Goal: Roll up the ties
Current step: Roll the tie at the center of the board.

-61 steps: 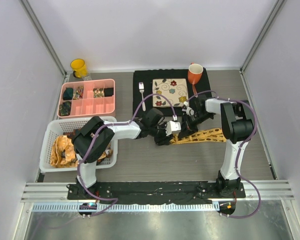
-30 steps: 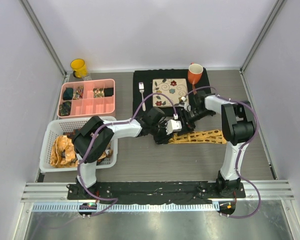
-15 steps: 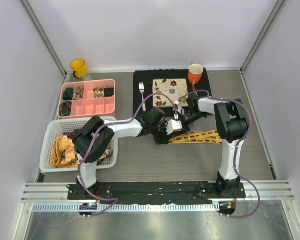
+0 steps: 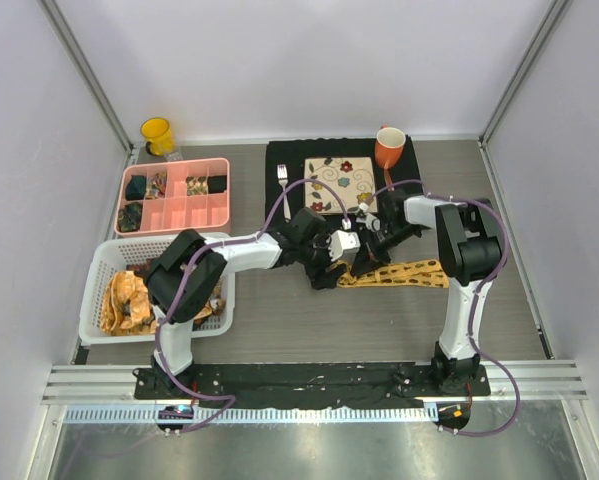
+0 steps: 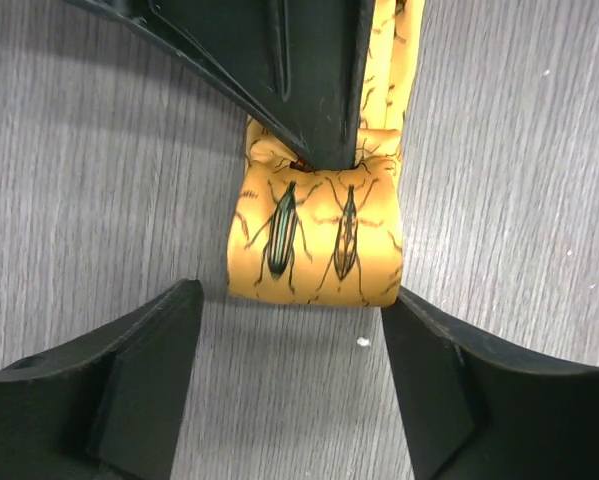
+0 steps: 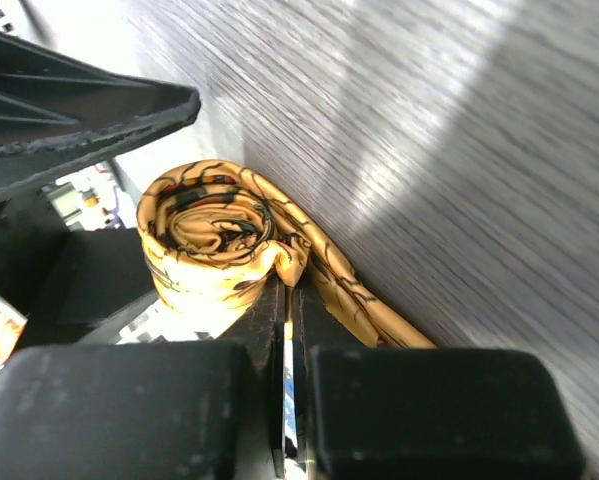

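Observation:
A mustard-yellow tie point(image 4: 404, 272) printed with dark beetles lies on the grey table, its left end wound into a roll point(image 5: 316, 250). In the right wrist view the roll point(image 6: 214, 235) shows its spiral end. My right gripper point(image 6: 287, 290) is shut, pinching the fabric at the roll's outer wrap; its dark fingers point(image 5: 309, 80) come down from above. My left gripper point(image 5: 291, 315) is open, one finger point(image 5: 129, 390) on each side of the roll's near end, with bare table between them. From above, both grippers meet at the roll point(image 4: 351, 266).
A white basket point(image 4: 99, 262) at the left holds more crumpled yellow ties point(image 4: 127, 300). Behind it a pink compartment tray point(image 4: 179, 213) holds rolled items. A black mat point(image 4: 279, 160) carries a flowered plate point(image 4: 339, 184) and a fork point(image 4: 283, 188). An orange mug point(image 4: 389, 148) and a yellow mug point(image 4: 157, 133) stand at the back.
My left gripper has opened and let go of the roll. My right gripper has shut on the tie at the roll.

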Controlling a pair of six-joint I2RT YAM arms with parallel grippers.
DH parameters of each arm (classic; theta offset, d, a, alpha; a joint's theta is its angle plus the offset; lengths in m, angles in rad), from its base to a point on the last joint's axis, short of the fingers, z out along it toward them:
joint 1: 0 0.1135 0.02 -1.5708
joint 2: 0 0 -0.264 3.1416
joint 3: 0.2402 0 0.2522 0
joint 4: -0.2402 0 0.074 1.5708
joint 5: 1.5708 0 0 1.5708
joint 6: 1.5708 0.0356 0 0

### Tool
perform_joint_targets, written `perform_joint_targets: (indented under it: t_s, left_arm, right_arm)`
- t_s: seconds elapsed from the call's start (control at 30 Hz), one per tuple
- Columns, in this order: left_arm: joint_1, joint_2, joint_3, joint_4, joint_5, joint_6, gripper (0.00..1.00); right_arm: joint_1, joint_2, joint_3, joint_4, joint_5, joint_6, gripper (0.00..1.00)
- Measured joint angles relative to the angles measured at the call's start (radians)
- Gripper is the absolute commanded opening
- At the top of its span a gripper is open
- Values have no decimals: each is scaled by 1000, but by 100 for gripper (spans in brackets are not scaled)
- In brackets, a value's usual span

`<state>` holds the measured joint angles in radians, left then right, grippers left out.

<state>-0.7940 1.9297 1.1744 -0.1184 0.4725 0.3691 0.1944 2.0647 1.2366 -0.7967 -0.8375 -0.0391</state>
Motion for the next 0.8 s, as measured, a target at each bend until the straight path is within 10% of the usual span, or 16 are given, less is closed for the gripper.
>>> perform_joint_targets:
  t_s: [0.3, 0.63, 0.8]
  left_arm:
    - [0, 19, 14, 75, 56, -85, 81]
    - [-10, 79, 37, 130, 89, -95, 35]
    - [-6, 23, -42, 161, 50, -3, 29]
  right_arm:
    - [8, -53, -32, 40, 75, 13, 1]
    - [23, -55, -14, 43, 95, 30, 2]
    - [47, -28, 61, 13, 105, 18, 27]
